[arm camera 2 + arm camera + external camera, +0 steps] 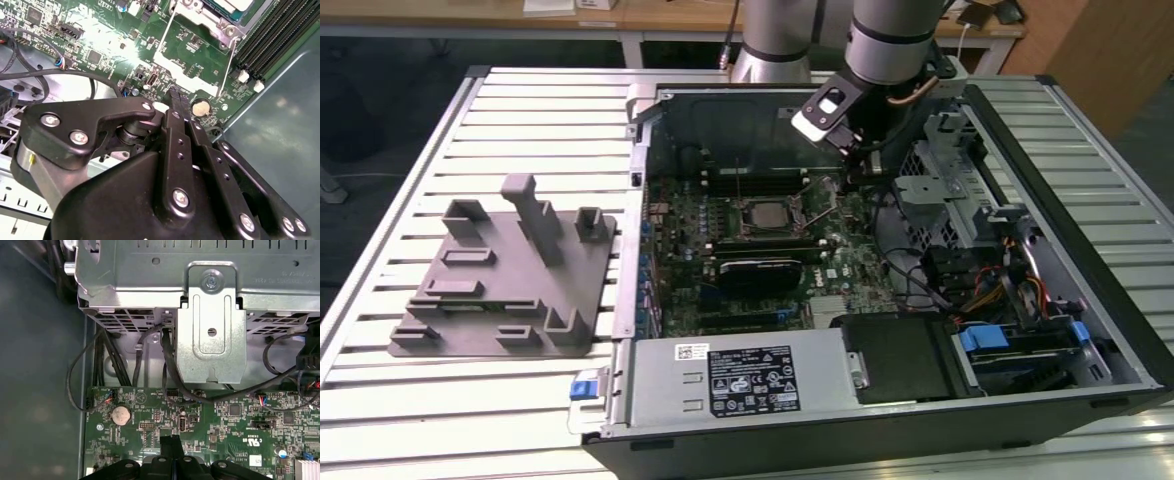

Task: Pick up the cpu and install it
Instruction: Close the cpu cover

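Note:
The cpu [766,214], a silver-grey square, lies in the black socket on the motherboard [841,265] inside the open computer case. In the second wrist view its pale corner [231,4] shows within the socket frame, with the thin metal lever [227,62] beside it. My gripper [857,178] hangs low over the board, just to the exterior view's right of the socket. Both wrist views show its black fingers pressed together with nothing between them, the tips [175,95] [170,442] above the board near a round coin battery [120,414].
A grey plastic fixture block [507,280] sits on the slatted table at the exterior view's left. Inside the case are memory slots [270,35], black cables [170,375], a metal drive bracket [211,325], and the power supply [734,380] at the front.

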Robot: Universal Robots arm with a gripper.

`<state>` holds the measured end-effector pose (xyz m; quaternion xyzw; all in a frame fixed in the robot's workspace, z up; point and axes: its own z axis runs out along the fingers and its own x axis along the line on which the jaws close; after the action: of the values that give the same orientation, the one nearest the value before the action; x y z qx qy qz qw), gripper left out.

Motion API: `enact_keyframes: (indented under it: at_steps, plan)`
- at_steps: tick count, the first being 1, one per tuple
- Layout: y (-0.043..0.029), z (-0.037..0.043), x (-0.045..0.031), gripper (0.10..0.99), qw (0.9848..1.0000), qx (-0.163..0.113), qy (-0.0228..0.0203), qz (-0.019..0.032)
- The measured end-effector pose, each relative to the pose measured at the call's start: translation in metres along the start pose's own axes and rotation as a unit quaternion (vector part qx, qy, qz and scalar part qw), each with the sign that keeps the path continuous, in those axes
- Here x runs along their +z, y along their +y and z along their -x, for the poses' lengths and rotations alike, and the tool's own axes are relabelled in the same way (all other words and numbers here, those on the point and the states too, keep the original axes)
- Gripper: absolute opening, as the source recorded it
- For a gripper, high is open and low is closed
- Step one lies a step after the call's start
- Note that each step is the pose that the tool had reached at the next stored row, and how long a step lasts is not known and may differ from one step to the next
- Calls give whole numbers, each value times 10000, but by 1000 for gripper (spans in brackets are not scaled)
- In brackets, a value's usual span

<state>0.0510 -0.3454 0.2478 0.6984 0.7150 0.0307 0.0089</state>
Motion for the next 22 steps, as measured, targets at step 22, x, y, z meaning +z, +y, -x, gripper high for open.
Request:
enact_keyframes:
  at_steps: [22]
  plan:
    - [-9, 0, 13, 106, 10000, 0, 1, 1]
